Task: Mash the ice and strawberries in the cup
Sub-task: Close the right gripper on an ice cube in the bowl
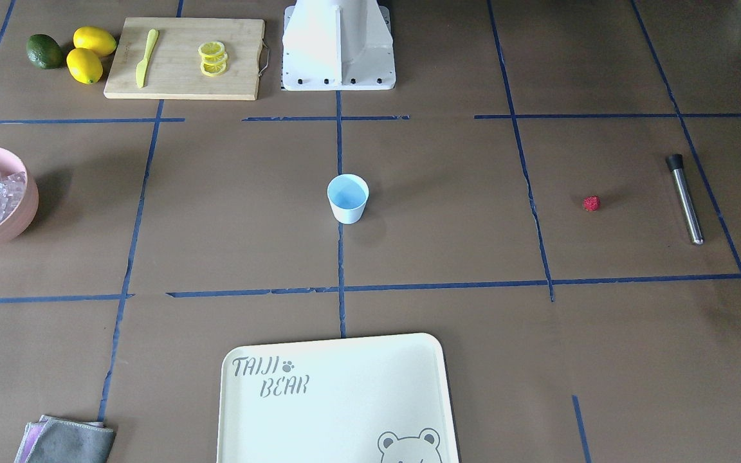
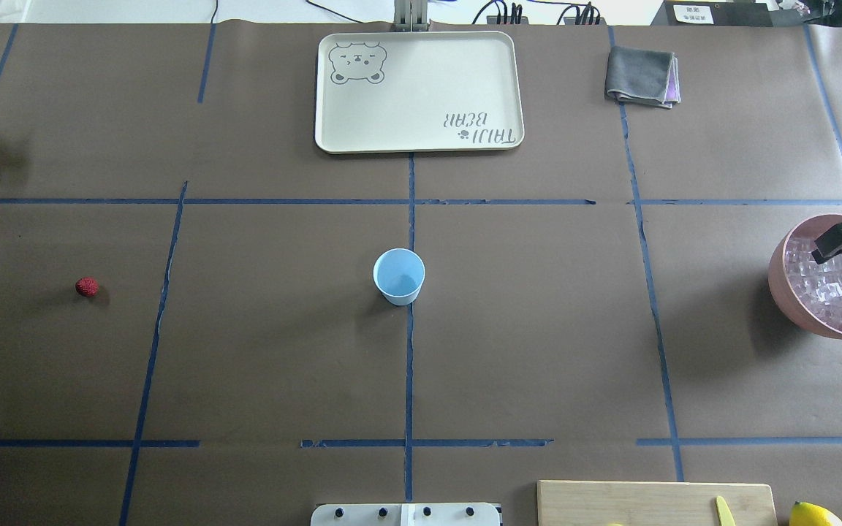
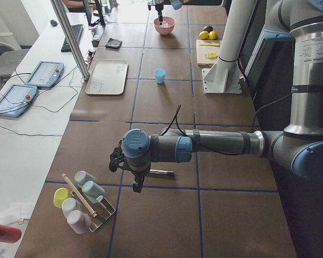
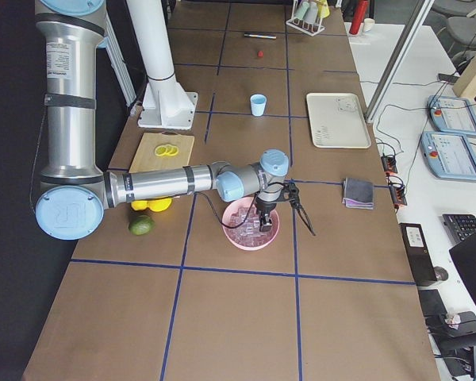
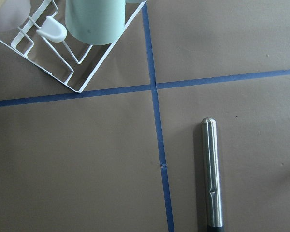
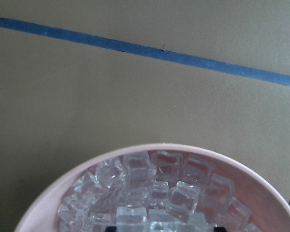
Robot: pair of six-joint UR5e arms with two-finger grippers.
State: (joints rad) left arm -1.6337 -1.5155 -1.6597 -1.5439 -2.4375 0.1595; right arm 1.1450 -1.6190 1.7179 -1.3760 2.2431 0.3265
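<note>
The pale blue cup stands upright at the table's middle, and also shows in the overhead view. The red strawberry lies alone on the robot's left side. The ice fills a pink bowl at the far right edge. My right gripper is open over that bowl, with both fingers at the ice. My left gripper hovers over a metal muddler. I cannot tell whether it is open.
A cream tray and a grey cloth lie on the operators' side. A cutting board holds lemon slices and a yellow knife, with lemons beside it. A white cup rack stands near the muddler.
</note>
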